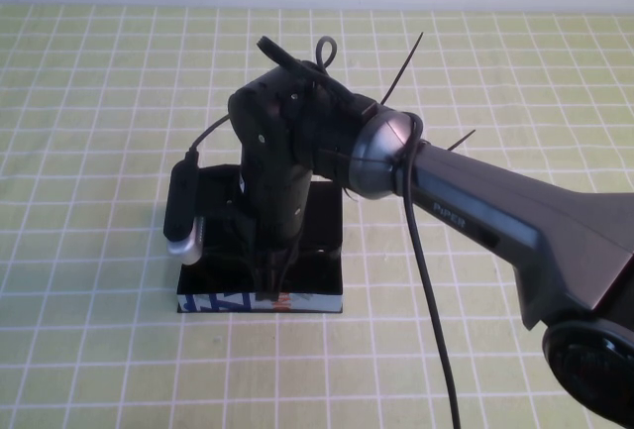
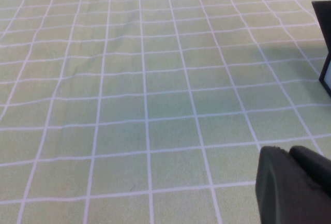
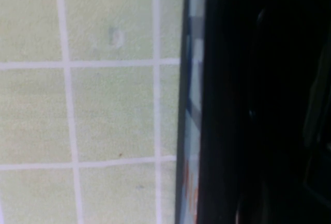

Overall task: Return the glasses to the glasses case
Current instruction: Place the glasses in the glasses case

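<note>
Well, the black rectangular glasses case [image 1: 317, 295] sits open near the middle of the desk [image 1: 99, 102], its front edge printed in blue, white and orange facing the robot's side. Its dark lining swallows almost everything inside it. The black plastic-framed glasses cannot be made out for certain; the interior is dark and the arm hides most of it.

The right claw [image 1: 269, 275] points straight down into the case, its tip low inside, near the front edge. The wrist above it covers the middle of the case, and a small silver-tipped camera module [image 1: 184, 221] hangs off the wrist on the robot's left side. The fingers look drawn close together, but whether they are clamped on anything I cannot tell. From the right wrist view, only the printed front edge of the case [image 3: 190, 131] and blackness beyond it show, next to the cloth.

The desk wears a light green cloth with a white grid. A black cable [image 1: 426, 290] trails along the right arm.

The left claw [image 2: 295, 188] hovers low over bare cloth, well apart from the case; only a dark part of it shows, but its fingers are shut on nothing.
</note>
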`<act>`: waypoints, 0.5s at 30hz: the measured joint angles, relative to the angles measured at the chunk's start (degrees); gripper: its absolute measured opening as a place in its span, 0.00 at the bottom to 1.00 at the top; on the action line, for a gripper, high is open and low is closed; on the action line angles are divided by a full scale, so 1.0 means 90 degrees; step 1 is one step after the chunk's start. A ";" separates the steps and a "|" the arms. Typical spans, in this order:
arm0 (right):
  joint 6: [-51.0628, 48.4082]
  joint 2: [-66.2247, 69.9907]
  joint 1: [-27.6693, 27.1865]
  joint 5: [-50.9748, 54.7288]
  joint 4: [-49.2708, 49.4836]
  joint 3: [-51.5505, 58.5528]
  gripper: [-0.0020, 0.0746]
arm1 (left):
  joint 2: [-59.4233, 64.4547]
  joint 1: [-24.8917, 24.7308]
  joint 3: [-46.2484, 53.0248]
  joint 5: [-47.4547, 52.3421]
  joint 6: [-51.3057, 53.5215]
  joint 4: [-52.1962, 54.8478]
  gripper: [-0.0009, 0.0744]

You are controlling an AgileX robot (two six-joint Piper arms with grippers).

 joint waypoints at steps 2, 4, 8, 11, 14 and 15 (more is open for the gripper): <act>0.0015 0.0000 0.0000 0.0000 0.0026 -0.0056 0.09 | 0.0000 0.0000 0.0000 0.0000 0.0000 0.0000 0.01; 0.0018 -0.0013 0.0000 0.0000 0.0055 -0.0085 0.09 | 0.0000 0.0000 0.0000 0.0000 0.0000 0.0000 0.01; 0.0028 -0.0013 0.0000 0.0000 0.0090 -0.0105 0.09 | 0.0000 0.0000 0.0000 0.0000 0.0000 0.0000 0.01; 0.0042 -0.0013 0.0000 0.0000 0.0090 -0.0116 0.09 | 0.0000 0.0000 0.0000 0.0000 0.0000 0.0000 0.01; 0.0042 -0.0013 0.0000 0.0000 0.0090 -0.0116 0.09 | 0.0000 0.0000 0.0000 0.0000 0.0000 0.0000 0.01; 0.0042 -0.0013 0.0000 0.0000 0.0090 -0.0116 0.09 | 0.0000 0.0000 0.0000 0.0000 0.0000 0.0000 0.01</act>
